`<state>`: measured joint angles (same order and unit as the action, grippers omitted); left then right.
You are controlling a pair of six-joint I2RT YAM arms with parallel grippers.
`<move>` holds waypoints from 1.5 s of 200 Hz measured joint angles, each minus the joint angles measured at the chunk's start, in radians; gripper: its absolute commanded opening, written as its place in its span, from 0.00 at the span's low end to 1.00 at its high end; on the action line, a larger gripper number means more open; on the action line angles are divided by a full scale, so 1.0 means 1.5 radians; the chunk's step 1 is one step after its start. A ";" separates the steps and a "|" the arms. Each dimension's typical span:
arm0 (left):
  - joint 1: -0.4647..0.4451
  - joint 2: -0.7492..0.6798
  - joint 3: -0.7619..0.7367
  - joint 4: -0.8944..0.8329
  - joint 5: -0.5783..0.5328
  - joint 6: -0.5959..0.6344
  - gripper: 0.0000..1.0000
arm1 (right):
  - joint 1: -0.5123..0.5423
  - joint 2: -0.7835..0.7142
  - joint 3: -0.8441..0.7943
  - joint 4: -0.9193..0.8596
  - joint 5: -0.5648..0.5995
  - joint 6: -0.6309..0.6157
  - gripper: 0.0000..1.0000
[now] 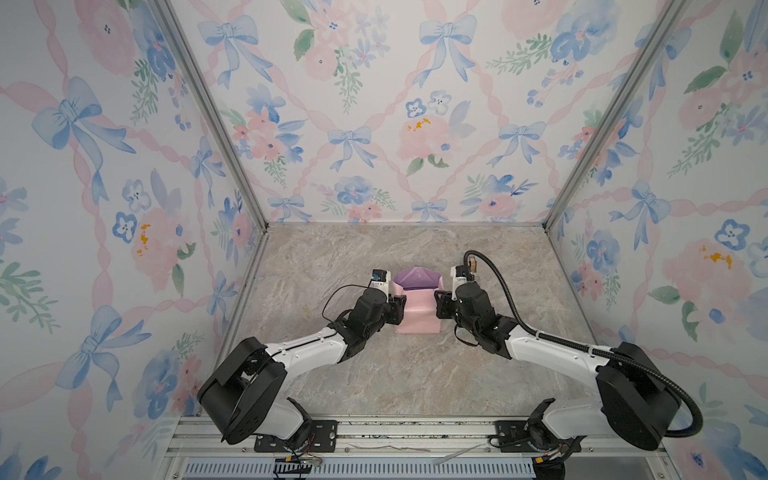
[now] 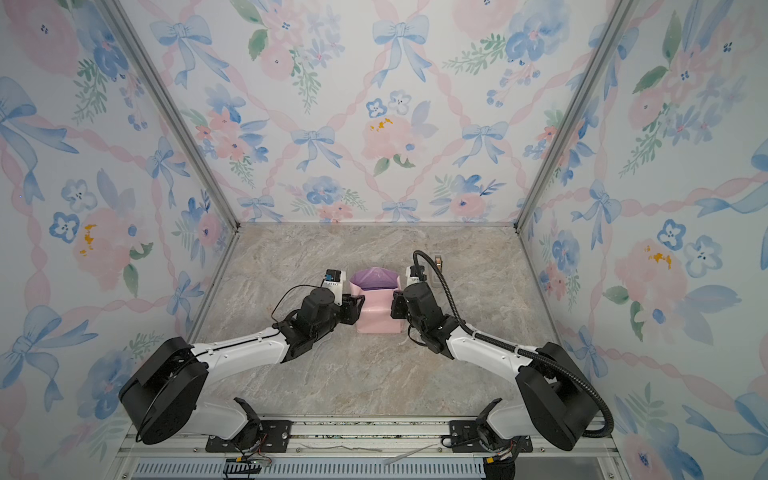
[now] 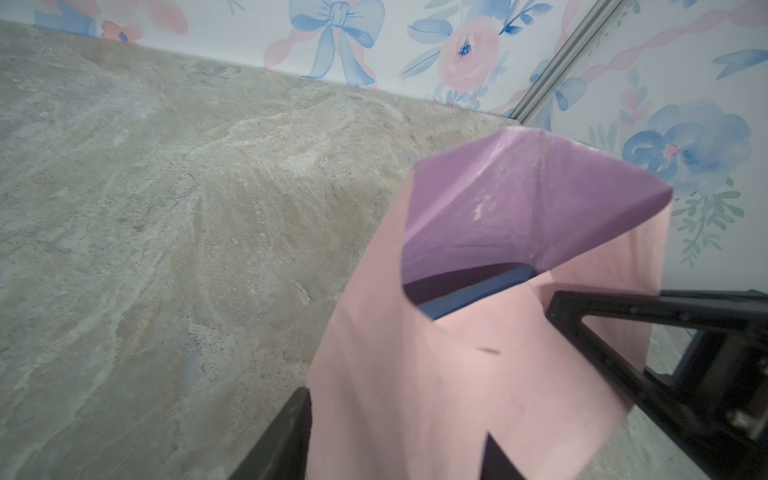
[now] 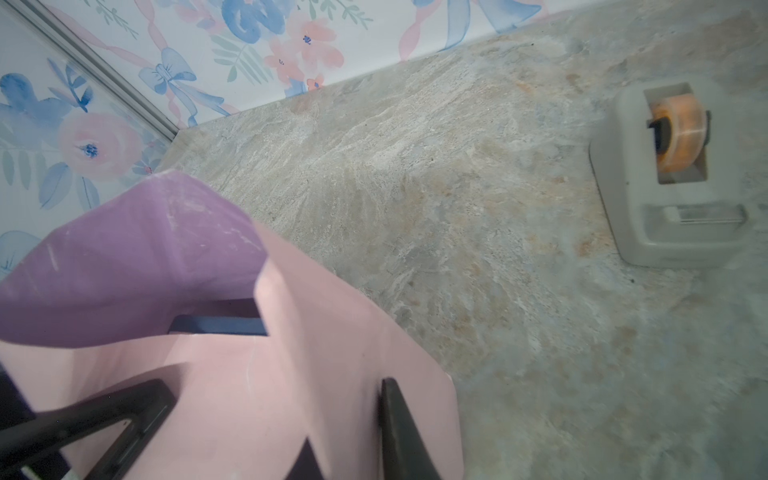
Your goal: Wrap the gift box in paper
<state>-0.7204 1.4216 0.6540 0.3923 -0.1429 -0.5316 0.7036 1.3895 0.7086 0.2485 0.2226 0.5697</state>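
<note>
Left gripper (image 1: 397,309) and right gripper (image 1: 439,306) sit at the two sides of the paper (image 1: 417,311), each with fingers apart and pink paper between them; I cannot tell if they squeeze it. I think they stand there so the fold does not pop open off the gift box (image 3: 478,293), which lies inside the paper in the middle of the table (image 1: 374,374), only a blue edge peeking out. The tape dispenser (image 4: 665,178) waits near the right gripper for sticking.

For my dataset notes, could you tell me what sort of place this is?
Probably a staged robot work cell: floral wallpaper panels in an aluminium frame, a marble-look tabletop, and two arms mounted on a rail.
</note>
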 measured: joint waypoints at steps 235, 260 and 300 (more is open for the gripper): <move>0.001 -0.013 -0.008 0.021 -0.014 0.000 0.34 | 0.031 0.000 -0.003 0.004 0.042 0.000 0.13; 0.001 -0.013 -0.008 0.022 -0.015 0.005 0.27 | 0.032 0.000 -0.003 0.004 0.043 0.000 0.13; 0.002 -0.013 -0.008 0.022 -0.017 0.005 0.17 | 0.034 0.000 -0.003 0.004 0.048 0.000 0.13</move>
<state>-0.7170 1.4017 0.6415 0.4252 -0.1684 -0.5247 0.7540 1.3895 0.7048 0.2546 0.2943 0.5694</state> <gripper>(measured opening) 0.211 0.131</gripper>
